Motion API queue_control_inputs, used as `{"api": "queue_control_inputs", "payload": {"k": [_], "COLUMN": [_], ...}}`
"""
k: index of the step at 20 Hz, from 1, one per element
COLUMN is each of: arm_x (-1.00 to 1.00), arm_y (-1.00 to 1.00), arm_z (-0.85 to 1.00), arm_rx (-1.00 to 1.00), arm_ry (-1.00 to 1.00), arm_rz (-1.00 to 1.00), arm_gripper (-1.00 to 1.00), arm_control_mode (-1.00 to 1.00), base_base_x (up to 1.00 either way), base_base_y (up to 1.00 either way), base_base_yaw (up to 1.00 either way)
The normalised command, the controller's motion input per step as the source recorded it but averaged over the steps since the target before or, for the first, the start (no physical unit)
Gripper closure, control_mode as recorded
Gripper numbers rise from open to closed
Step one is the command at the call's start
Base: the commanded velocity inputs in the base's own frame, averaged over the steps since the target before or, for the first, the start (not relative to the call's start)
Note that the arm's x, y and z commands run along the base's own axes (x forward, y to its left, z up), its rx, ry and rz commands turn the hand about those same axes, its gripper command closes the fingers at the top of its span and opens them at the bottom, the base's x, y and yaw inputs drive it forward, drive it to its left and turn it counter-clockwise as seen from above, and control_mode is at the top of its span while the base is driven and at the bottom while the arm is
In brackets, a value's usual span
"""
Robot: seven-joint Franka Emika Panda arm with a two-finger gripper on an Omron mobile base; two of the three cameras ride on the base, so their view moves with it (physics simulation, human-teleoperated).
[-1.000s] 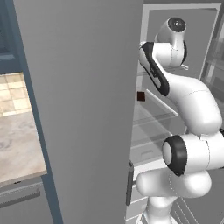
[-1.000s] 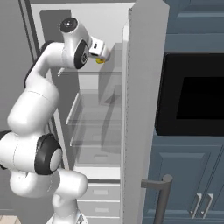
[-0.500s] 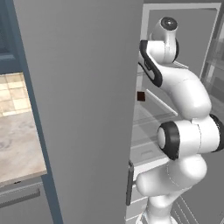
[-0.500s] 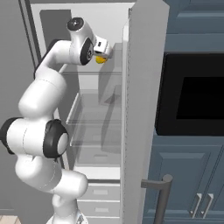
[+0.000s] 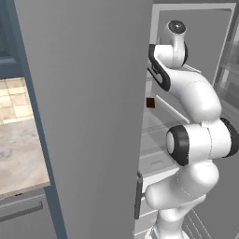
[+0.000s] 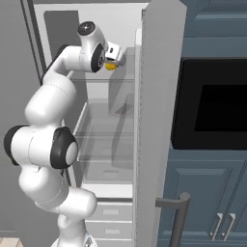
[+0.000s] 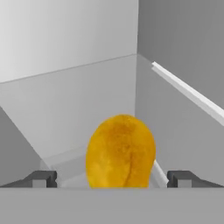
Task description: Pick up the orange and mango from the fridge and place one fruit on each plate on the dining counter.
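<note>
The fridge (image 6: 103, 144) stands open, its grey door (image 5: 84, 116) at the left of the left base view. My arm reaches up to the top shelf. A yellow-orange oval fruit, the mango (image 7: 120, 151), rests on the pale shelf right in front of the hand. My gripper (image 7: 112, 179) is open, one dark finger tip (image 7: 43, 178) on each side of the mango with a small gap to it. From the right base view the mango (image 6: 111, 66) peeks out under the gripper (image 6: 118, 60). The orange, the plates and the dining counter are out of view.
Glass shelves and pale drawers (image 6: 113, 212) fill the fridge below the hand. A small dark brown piece (image 5: 150, 102) lies on a middle shelf. The right fridge door (image 6: 159, 120) stands close beside the arm. A black oven (image 6: 212, 103) sits in blue cabinets at right; a marbled wall counter (image 5: 18, 158) lies left.
The arm has straightened and pushed the hand a little deeper into the top shelf, towards the mango. The mango has stayed in place.
</note>
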Motion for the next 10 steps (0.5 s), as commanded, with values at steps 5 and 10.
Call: {"api": "queue_control_inputs", "payload": {"k": [5,10], "arm_x": [0.19,0.34], "arm_y": [-0.04,-0.02], "arm_z": [-0.09,-0.09], "arm_rx": [0.00,0.00], "arm_ry": [0.06,0.08], "arm_rz": [0.00,0.00], "arm_gripper": [-1.00,-1.00], "arm_control_mode": [-1.00,-1.00], "base_base_x": [0.00,0.00], "base_base_y": [0.00,0.00], "base_base_yaw": [0.00,0.00]}}
